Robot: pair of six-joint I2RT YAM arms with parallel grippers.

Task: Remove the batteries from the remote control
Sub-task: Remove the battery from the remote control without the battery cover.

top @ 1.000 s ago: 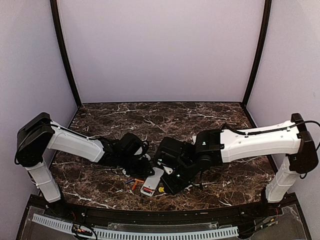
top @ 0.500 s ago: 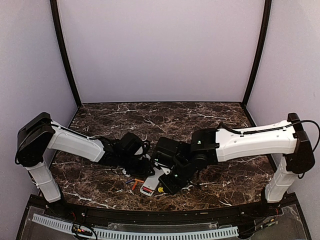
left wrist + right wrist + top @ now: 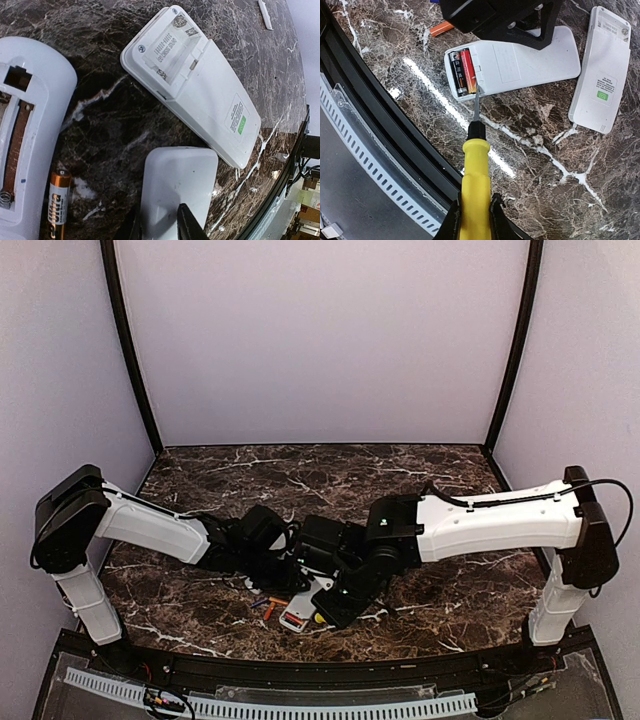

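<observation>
A white remote lies back-up near the table's front edge, also in the top view. Its open compartment holds two batteries, one black, one red. My right gripper is shut on a yellow-handled screwdriver, and the tip touches the compartment's edge beside the red battery. My left gripper has its jaws narrowly apart on the remote's far end, holding it down. A loose orange battery lies near the remote. Another battery lies on the table.
A second white remote with an empty open compartment lies to the right, also in the right wrist view. A third white remote with an empty spring bay is at the left. The table's black front rim is close by.
My right arm has shifted left toward the remote, bringing the screwdriver closer to the compartment. The left arm and the remote have not moved.
</observation>
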